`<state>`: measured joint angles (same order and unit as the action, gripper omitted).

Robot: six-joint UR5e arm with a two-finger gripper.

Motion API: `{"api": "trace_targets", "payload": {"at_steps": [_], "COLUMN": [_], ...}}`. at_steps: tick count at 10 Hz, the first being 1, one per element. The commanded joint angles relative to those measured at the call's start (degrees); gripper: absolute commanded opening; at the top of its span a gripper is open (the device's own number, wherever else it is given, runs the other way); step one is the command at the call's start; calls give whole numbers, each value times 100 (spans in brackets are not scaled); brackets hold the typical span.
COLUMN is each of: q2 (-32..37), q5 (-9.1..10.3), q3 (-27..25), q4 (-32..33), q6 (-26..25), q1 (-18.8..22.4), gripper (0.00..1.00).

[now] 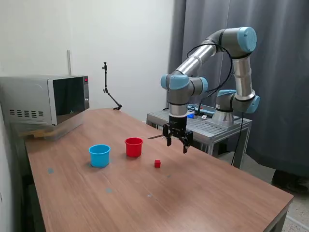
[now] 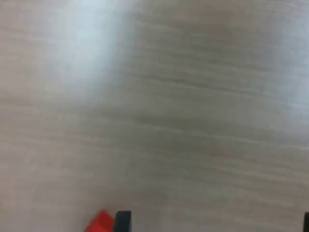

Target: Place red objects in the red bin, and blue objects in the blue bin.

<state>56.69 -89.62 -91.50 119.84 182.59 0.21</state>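
One red object, a small red cube, lies on the wooden table, on the exterior view's right of the red bin. The blue bin stands on the red bin's other side. What the bins hold cannot be seen. My gripper hangs open above the table, a little past the cube and to its right in the exterior view, with nothing between its fingers. The blurred wrist view shows bare wood, a corner of the red cube just outside one dark fingertip, and the open gripper. The blue objects are out of the wrist camera's view.
A microwave sits on the table's far corner at the exterior view's left. Behind the table are a metal cart carrying the arm's base, a thin black stand, and a dark curtain.
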Motion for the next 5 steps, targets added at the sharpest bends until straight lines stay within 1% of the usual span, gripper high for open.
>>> {"api": "trace_targets", "payload": {"at_steps": [1, 4, 5], "q2": [-17, -17, -35], "q5": [41, 32, 32], "q3": [-271, -360, -325], "q4": [180, 706, 838], "q6": [-661, -1338, -1410], "q1": [-29, -205, -249], "gripper": [100, 100, 100]}}
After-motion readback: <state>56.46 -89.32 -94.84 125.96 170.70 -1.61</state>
